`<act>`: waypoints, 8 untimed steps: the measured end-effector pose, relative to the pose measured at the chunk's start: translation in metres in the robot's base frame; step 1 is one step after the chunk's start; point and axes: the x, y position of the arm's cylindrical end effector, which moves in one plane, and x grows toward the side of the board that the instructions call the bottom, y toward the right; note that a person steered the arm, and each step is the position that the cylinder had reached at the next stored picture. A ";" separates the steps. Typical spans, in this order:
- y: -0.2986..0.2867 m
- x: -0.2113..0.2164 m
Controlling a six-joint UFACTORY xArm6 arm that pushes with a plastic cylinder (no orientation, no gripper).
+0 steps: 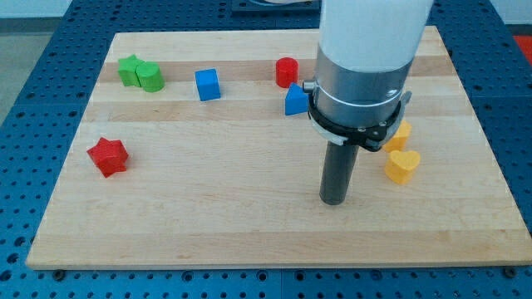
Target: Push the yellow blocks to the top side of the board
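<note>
Our arm carries no jaws, only a dark rod, and my tip (333, 201) rests on the bench (208, 224) toward its bottom edge, right of centre. The two yellow blocks sit near the right edge, about halfway up: the yellow heart block (402, 165) shows fully, up and to the right of my tip and a short way apart from it, while the other yellow block (401, 134) just above it is partly hidden behind our arm's grey collar, so we cannot make out its shape. The blue block (293, 101) near the top centre is also cut off on its right side by the collar. The red cylinder (287, 71) stands just above it. Toward the top left corner lie a blue cube (208, 84), a green cylinder (150, 76) and a green star block (129, 69) touching it. A red star block (108, 156) sits near the left edge.
</note>
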 end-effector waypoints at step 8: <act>0.118 -0.021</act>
